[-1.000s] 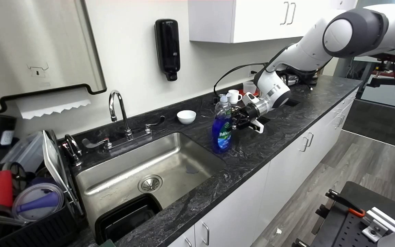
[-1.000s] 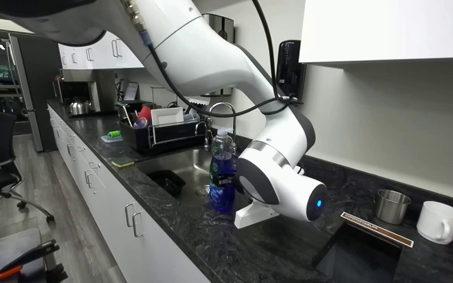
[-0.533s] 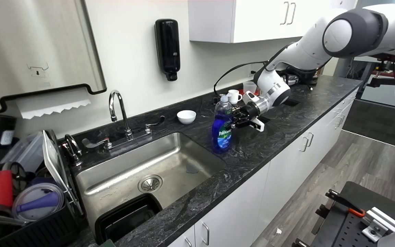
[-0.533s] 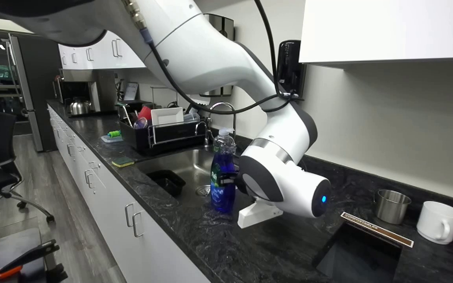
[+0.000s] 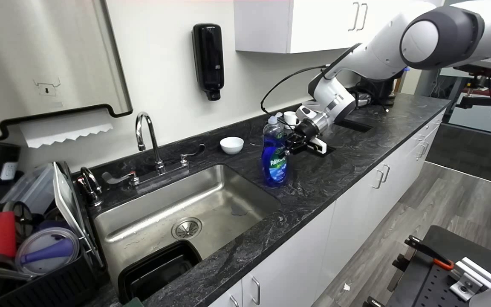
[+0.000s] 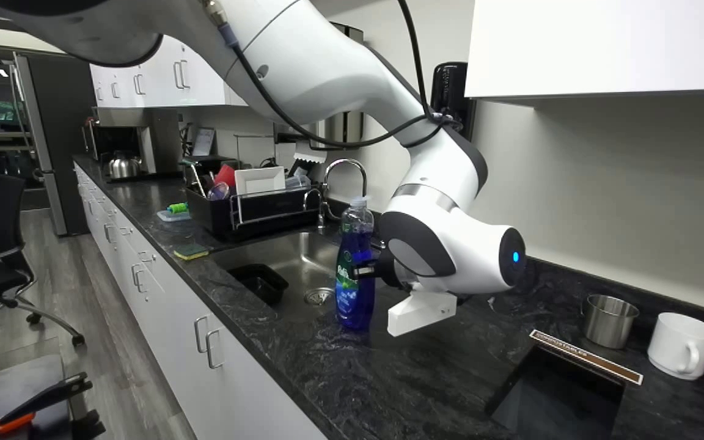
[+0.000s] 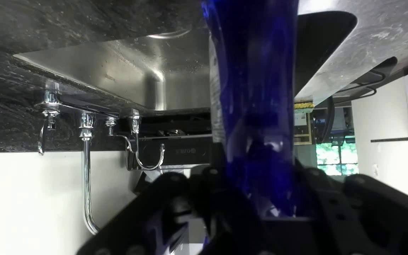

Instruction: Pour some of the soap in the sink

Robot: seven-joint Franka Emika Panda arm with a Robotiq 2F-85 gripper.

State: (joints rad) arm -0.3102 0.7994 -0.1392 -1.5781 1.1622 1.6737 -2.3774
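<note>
Well, counter (image 5: 326, 175): cropped at the frame edge in both exterior views.
Arm (image 6: 327, 79): upper links run out of frame in both; I have it arched over the counter, wrist low, its end roughly level.
Sink (image 5: 215, 213): partly masked in an exterior view by the soap bottle (image 6: 352, 250).
Black tub (image 5: 164, 270): in the sink, interior too dark to read.
Soap bottle: near upright, just beside the sink; I can't tell whether its base touches the counter, and the wrist view crops it.
Gripper (image 7: 259, 164): clamped on the bottle's middle, a finger each side, blurred in my wrist view.
White mug (image 5: 290, 118): partly hidden beyond the gripper in an exterior view.
</note>
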